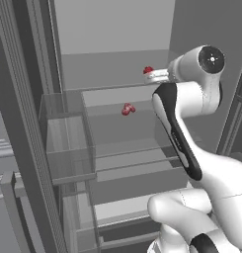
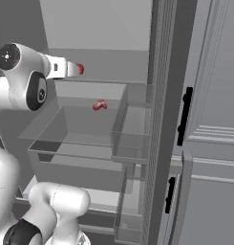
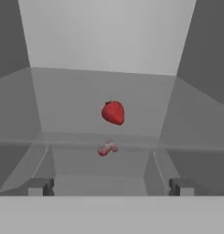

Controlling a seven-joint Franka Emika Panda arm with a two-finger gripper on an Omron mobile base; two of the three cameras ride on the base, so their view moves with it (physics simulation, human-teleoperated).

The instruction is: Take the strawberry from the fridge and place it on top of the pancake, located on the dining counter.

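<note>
The fridge [image 1: 112, 29] stands open, showing its pale inside. The strawberry [image 3: 113, 112], bright red and rounded, rests on an upper clear shelf [image 3: 63, 105]; it also appears as the strawberry [image 1: 148, 70] and the strawberry [image 2: 80, 68]. My gripper [image 3: 111, 186] is open and level with the berry, a short way in front of it, with nothing between its fingers. The berry lies centred between the two fingertips [image 3: 40, 186], further in. The pancake and the dining counter are out of view.
A smaller red-pink lump [image 1: 128, 109] lies on the shelf below the berry. Clear door bins [image 1: 68, 143] hang on the left door and bins [image 2: 132, 129] on the right door. Grey cabinets with black handles [image 2: 185, 115] stand to the right.
</note>
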